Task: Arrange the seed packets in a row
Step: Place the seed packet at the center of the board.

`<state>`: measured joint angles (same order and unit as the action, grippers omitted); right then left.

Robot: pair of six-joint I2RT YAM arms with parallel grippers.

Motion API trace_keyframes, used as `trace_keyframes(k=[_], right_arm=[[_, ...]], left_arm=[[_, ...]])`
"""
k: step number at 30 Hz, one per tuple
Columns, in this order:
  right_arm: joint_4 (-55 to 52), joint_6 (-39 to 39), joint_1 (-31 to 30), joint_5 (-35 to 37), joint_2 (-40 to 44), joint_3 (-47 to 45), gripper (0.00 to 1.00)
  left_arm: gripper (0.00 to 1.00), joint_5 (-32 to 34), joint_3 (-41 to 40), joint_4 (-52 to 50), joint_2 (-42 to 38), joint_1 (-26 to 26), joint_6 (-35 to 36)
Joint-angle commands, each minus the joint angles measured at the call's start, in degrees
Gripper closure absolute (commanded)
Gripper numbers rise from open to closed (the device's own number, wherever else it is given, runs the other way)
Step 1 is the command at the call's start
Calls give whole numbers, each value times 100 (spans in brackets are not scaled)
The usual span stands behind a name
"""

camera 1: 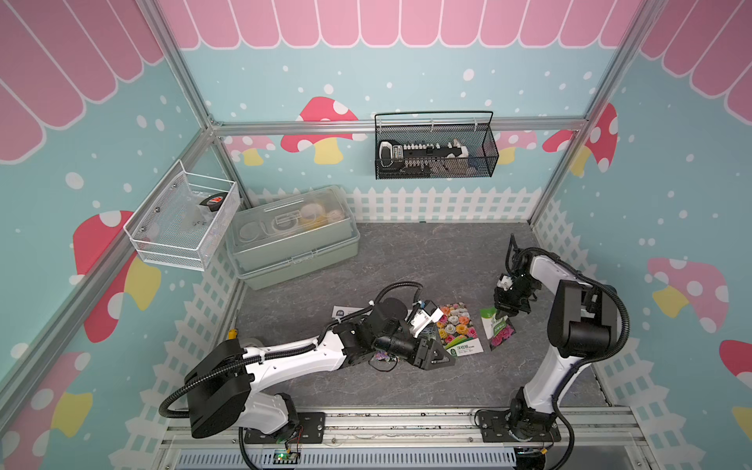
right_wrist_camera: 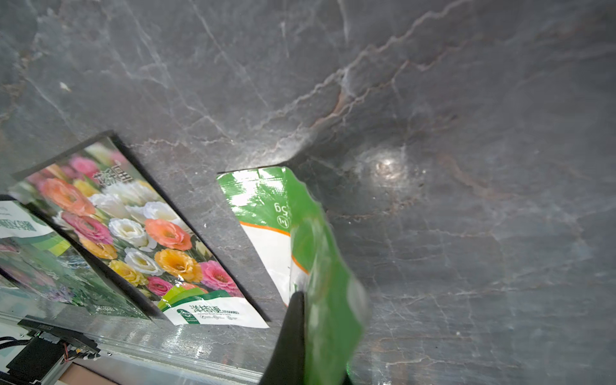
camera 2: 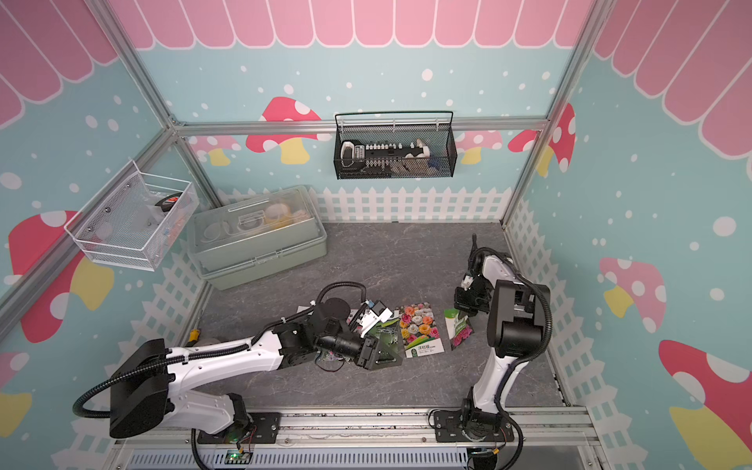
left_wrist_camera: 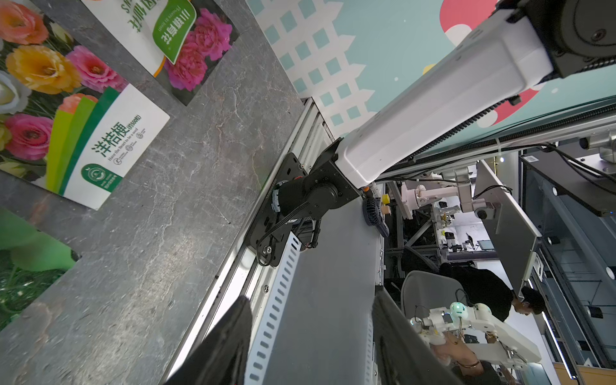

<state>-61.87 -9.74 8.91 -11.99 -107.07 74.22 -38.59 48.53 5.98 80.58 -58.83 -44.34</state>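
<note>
1. Counter (camera 1: 407, 264): grey marble-look slab that fills the lower centre of both top views.
2. Left arm (camera 1: 293, 358): reaches from the lower left toward frame centre, with its wrist over the packets.
3. Right arm (camera 1: 582, 317): stands at centre right, elbow up and wrist pointing down.
4. Storage box (camera 1: 293, 240): pale green, lid on, at the upper left of the counter.
5. White mesh basket (camera 1: 171, 244) hangs on the left wall; black mesh basket (camera 1: 435, 171) hangs on the back wall.
6. Mixed-flower packet (camera 1: 457, 327): lies flat at lower centre, label strip toward the bottom of the frame.
7. Green-foliage packet (camera 2: 384, 330): just left of it, partly under the left wrist.
8. Pink-flower packet (camera 1: 498, 329): right of the mixed-flower packet with bare counter between them, tilted. Its green top edge is curled up off the counter.
9. White-labelled packet (camera 1: 342, 312): only a corner shows behind the left arm.
10. Left end effector (left_wrist_camera: 310, 300): fingers spread with nothing between them, well above the counter by the mixed-flower packet's label end.
11. Right end effector (camera 1: 501, 315): pressed together, pinching the pink-flower packet's green top edge. The wrist view shows a finger (right_wrist_camera: 290, 333) against the raised flap.
</note>
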Motion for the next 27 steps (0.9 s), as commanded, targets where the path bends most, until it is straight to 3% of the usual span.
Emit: trace_keyframes(k=[1, 15, 18, 23, 25, 27], right_arm=[[-33, 142, -29, -92, -80, 36, 100], [-25, 25, -205, -232, 155, -258, 100], [-66, -19, -205, -55, 111, -250, 87], [-109, -94, -207, 210, 45, -214, 54], [-114, -125, -204, 297, 28, -206, 50], [-122, -126, -205, 267, 37, -228, 39]], left_arm=[[42, 1, -37, 79, -73, -40, 83], [42, -6, -37, 77, -123, -101, 98], [42, 31, -54, 61, -180, -111, 113], [42, 36, -55, 36, -191, -116, 122], [42, 50, -46, 9, -218, -120, 132], [42, 55, -38, -3, -209, -114, 141]])
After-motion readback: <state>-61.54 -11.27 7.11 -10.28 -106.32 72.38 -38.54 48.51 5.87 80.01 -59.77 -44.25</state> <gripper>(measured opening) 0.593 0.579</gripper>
